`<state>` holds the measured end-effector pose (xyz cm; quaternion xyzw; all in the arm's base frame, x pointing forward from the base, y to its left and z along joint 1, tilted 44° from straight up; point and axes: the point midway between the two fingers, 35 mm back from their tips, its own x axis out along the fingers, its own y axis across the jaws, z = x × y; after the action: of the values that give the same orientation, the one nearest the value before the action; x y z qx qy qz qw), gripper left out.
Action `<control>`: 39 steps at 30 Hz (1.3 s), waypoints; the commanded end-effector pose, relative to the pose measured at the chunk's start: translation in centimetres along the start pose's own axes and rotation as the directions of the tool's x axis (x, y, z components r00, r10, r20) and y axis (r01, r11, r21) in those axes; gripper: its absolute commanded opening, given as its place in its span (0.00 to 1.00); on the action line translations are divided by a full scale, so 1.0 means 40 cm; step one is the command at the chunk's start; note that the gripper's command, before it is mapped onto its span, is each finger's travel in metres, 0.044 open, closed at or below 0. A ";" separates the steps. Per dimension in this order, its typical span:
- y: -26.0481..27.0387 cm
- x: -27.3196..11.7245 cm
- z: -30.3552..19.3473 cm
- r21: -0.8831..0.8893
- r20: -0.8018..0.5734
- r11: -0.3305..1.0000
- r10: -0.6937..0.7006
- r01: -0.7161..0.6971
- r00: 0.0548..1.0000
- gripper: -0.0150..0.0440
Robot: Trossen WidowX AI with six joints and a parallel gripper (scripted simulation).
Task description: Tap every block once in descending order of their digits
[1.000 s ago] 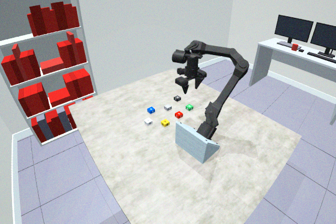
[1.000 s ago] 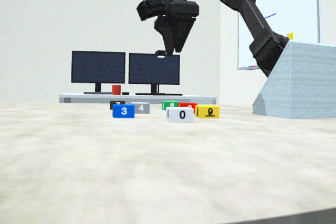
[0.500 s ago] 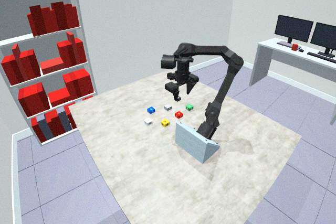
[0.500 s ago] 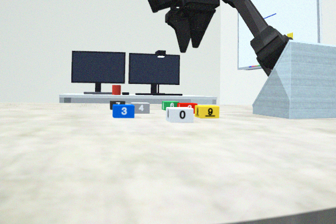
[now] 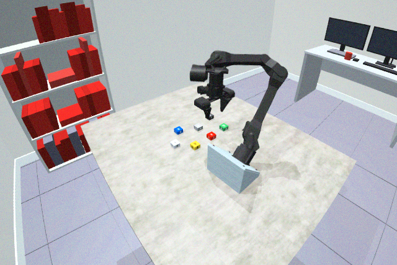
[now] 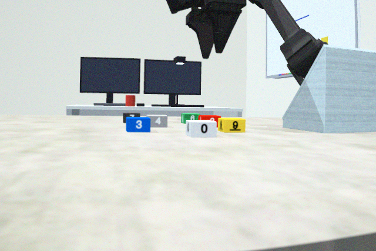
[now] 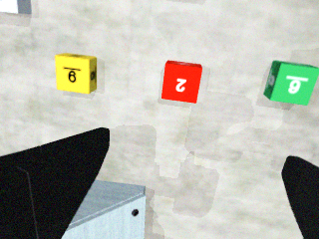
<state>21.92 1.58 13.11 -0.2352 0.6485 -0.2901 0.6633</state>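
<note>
Across most of the scene, a pale, mottled worktop (image 5: pixel 198 198) (image 6: pixel 170 181) (image 7: pixel 130 107). Raised over that, a bent black arm (image 5: pixel 268 98) (image 6: pixel 281 14), mounted on a light blue base (image 5: pixel 224 167) (image 6: pixel 349 90) (image 7: pixel 112 219). Then fingers (image 5: pixel 214 113) (image 6: pixel 212 54): wide apart, nothing between, held above all blocks without contact. Smallest, low on the worktop: yellow 9 block (image 5: pixel 195 145) (image 6: pixel 231 125) (image 7: pixel 74 75) near the base, red 2 block (image 5: pixel 211 135) (image 6: pixel 210 119) (image 7: pixel 181 84) between yellow and green 6 block (image 5: pixel 223 126) (image 6: pixel 190 117) (image 7: pixel 294 85); farther out, white 0 block (image 5: pixel 175 143) (image 6: pixel 201 129) (image 7: pixel 15 6), blue 3 block (image 5: pixel 178 130) (image 6: pixel 138 124), grey 4 block (image 5: pixel 198 126) (image 6: pixel 157 120), black 7 block (image 5: pixel 210 116) (image 6: pixel 131 116).
</note>
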 end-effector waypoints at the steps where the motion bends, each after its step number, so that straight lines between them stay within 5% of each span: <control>1: 0.003 0.002 -0.001 0.001 -0.004 1.000 0.001 -0.001 1.000 0.93; 10: 0.268 -0.001 -0.014 0.003 -0.003 1.000 0.007 -0.007 1.000 0.93; 32: 0.276 -0.001 -0.012 0.002 -0.003 1.000 0.007 -0.007 1.000 0.93; 39: 0.382 -0.010 0.127 0.005 0.000 1.000 0.010 -0.010 1.000 0.93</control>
<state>26.06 11.74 4.41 -0.2261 0.6480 -0.2867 0.6684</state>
